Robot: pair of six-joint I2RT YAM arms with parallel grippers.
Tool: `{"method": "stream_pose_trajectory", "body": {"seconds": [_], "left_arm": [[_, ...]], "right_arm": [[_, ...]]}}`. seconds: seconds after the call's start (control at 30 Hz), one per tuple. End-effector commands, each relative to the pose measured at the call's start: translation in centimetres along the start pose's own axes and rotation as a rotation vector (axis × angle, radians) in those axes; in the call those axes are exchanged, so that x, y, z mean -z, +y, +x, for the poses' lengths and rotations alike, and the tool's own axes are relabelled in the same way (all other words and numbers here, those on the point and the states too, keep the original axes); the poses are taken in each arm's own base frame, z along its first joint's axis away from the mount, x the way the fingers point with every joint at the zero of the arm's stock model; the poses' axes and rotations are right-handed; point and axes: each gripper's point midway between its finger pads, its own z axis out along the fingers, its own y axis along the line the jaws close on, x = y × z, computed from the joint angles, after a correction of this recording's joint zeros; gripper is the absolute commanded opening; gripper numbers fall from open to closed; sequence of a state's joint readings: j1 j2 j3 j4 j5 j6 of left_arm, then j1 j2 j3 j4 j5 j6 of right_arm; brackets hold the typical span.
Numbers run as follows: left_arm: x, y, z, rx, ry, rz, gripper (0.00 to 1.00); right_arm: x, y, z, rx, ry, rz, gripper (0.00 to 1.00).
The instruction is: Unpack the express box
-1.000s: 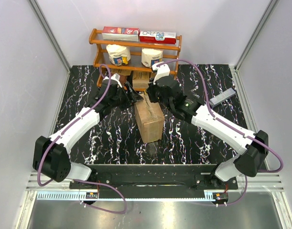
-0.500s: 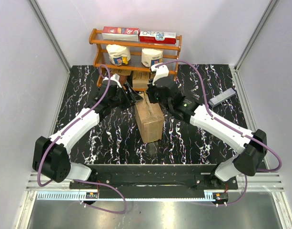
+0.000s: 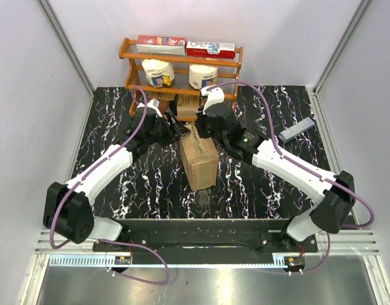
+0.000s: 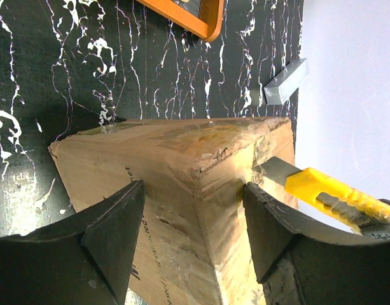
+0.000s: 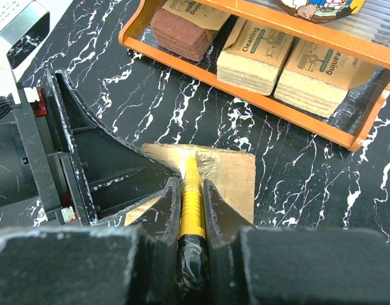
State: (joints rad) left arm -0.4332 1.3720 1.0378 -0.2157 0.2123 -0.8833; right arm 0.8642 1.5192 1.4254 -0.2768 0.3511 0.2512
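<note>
Both grippers noted: left gripper (image 4: 193, 213) jaws closing on express box (image 3: 199, 162) corner, judged stiff, light, tape-slick; right gripper (image 5: 191, 190) jaws pinching yellow cutter (image 4: 328, 194).

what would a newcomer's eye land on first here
The express box stands in the middle of the black marbled table. The left pincer is closing on its far end while the right pincer holds a yellow knife, blade at the taped edge. Behind stands an orange rack.
</note>
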Motion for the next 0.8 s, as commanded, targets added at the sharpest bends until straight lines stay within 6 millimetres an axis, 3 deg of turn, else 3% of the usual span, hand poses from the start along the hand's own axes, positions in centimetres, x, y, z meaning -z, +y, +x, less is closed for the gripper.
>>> {"method": "stream_pose_trajectory", "body": {"seconds": [0.0, 0.23, 0.57, 0.77], "left_arm": [[0.0, 2.3, 1.7, 0.001, 0.049, -0.070, 0.65], [0.0, 2.5, 1.8, 0.009, 0.048, -0.079, 0.62], [-0.2, 3.0, 1.8, 0.067, 0.028, -0.096, 0.56], [-0.6, 3.3, 1.9, 0.108, 0.019, -0.102, 0.54]], "right_arm": [[-0.4, 0.1, 0.2, -0.021, -0.014, 0.018, 0.00], [-0.1, -0.8, 0.9, -0.014, 0.005, 0.057, 0.00], [1.6, -1.6, 3.8, -0.009, 0.132, 0.081, 0.00], [2.3, -1.4, 3.9, -0.023, 0.167, 0.076, 0.00]]}}
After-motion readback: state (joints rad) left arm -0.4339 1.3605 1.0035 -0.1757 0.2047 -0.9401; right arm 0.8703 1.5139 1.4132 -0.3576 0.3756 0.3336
